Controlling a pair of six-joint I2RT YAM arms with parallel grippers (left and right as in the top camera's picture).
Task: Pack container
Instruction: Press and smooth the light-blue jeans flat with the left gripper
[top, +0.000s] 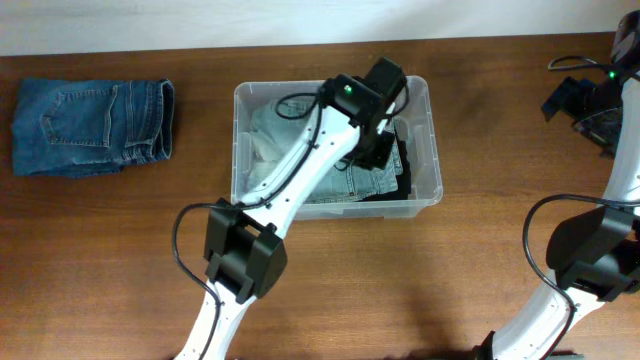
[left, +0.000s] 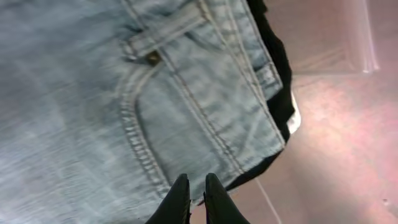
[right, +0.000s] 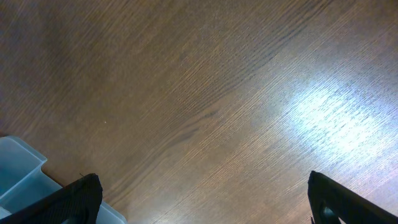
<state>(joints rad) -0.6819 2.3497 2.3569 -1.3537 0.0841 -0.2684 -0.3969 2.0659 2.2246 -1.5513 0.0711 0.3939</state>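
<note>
Container (top: 238, 150) sits on the table (top: 450, 290), top centre in overhead, long side running left-right. The left arm reaches into it from the near side, wrist over the right half. Inside I see light-wash jeans (left: 93, 93) lying flat, pocket seams and a rivet up, with a black garment (left: 278, 81) under them that pokes out along their right edge. Left fingers (left: 197, 180) are narrow, nearly together with only a slim gap, tips right at the hem edge of the light-wash jeans. I can't tell whether any cloth is pinched between them; the wrist view is blurred. A second, darker jeans (top: 90, 125) pair is folded on the table well left of the container, apart from it. The right arm is parked at the far right edge of the table, away from the container. Right fingers (right: 202, 180) are spread wide with nothing between them; that wrist view shows mostly bare wood grain with a bright glare patch.
</note>
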